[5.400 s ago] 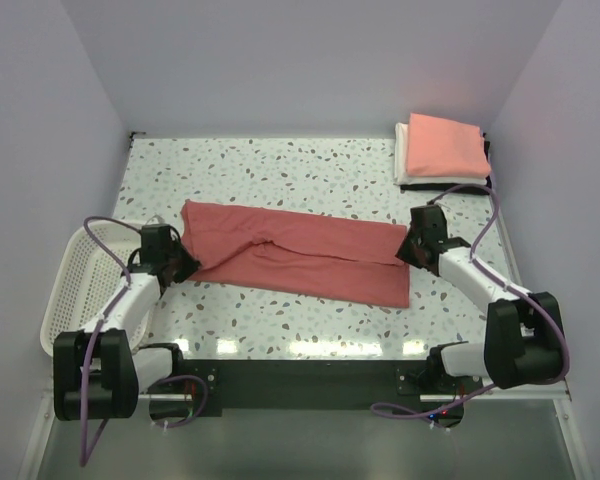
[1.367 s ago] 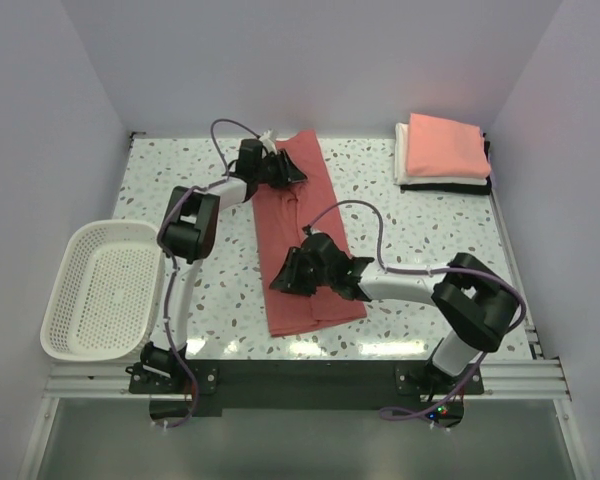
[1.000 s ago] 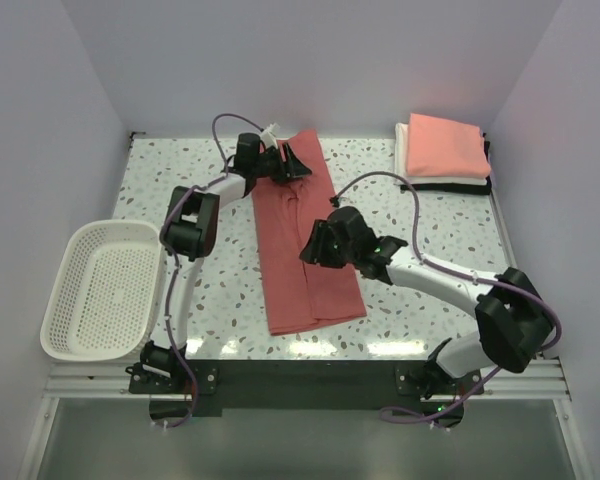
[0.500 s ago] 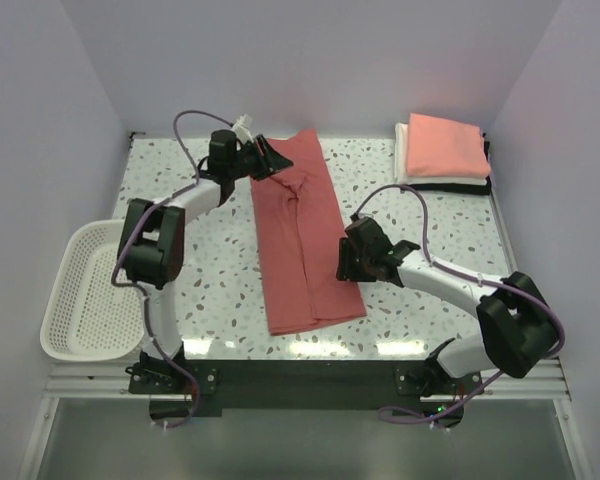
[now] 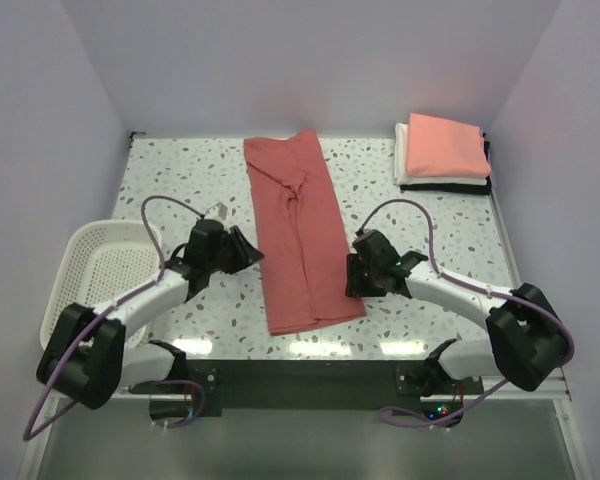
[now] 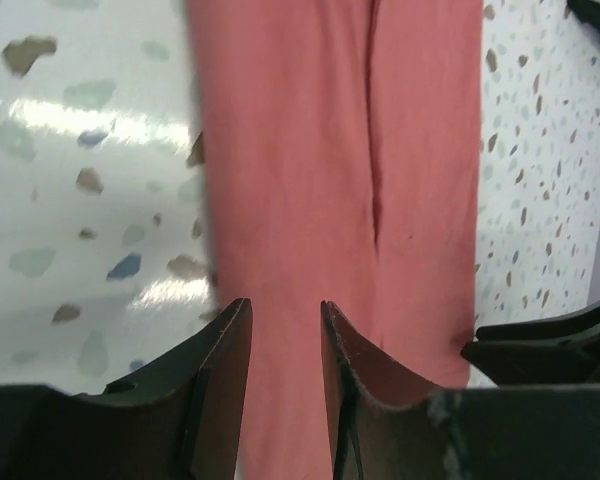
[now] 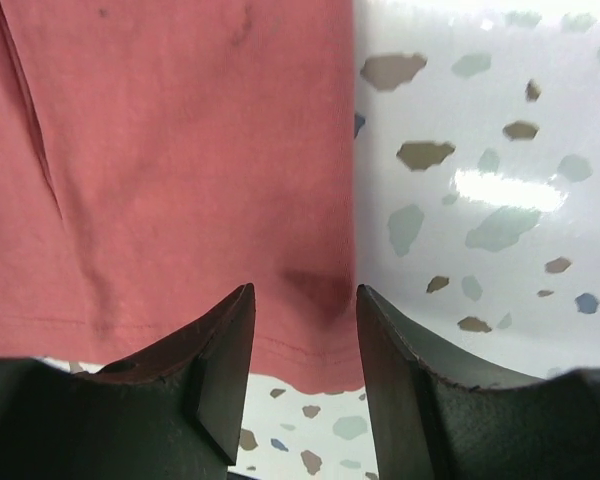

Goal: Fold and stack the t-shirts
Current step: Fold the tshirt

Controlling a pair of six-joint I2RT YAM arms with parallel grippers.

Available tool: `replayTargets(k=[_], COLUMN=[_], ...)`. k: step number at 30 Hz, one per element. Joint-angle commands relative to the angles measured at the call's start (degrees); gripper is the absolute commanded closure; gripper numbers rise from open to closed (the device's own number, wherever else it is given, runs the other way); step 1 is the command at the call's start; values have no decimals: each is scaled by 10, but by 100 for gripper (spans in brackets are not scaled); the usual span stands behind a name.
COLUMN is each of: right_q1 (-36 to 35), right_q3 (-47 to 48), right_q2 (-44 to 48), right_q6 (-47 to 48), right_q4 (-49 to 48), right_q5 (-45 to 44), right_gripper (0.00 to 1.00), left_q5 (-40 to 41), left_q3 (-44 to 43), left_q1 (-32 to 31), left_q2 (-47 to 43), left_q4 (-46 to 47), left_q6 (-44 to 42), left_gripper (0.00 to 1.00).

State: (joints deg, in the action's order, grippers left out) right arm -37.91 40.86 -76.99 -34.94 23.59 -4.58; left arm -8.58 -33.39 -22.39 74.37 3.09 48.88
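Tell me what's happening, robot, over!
Left gripper and right gripper: jaws open, empty. Red shirt flat between them, not folded small yet. Nothing blocking.

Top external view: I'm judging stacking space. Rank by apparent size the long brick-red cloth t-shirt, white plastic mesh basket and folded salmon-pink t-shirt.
1-2. The long brick-red cloth t-shirt and the white plastic mesh basket: alike in area, basket partly hidden, so unranked.
3. The folded salmon-pink t-shirt: clearly smallest, though farthest back.

Left arm lies low, its elbow folded, left gripper aimed rightward with fingers parted and empty. Right arm mirrors it, and the right gripper faces left, jaws apart, gripping nothing.
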Motion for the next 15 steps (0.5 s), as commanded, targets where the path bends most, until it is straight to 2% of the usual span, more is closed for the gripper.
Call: replayTargets(k=[1,5,8,15], right_q1=[-1,-2,-1,-1], right_q3=[-33,-65,-85,-83], right_q2=[26,38,51,83], right_q6=[-13,-35,-47,-66], right_q4=[13,10,5,29], right_q5=[44,45,53,25], right_gripper=[51,51,52,53], left_q5=[33,19,5,-64], left_q3=[70,78,82,133], left_q1=[-13,-23,-24,-43], left_q2=[-83,-134,-155,-160], left_q4=[-50,-125,-148,-134], left_q6=[5,-27,-51,-37], left_gripper=[62,61,61,61])
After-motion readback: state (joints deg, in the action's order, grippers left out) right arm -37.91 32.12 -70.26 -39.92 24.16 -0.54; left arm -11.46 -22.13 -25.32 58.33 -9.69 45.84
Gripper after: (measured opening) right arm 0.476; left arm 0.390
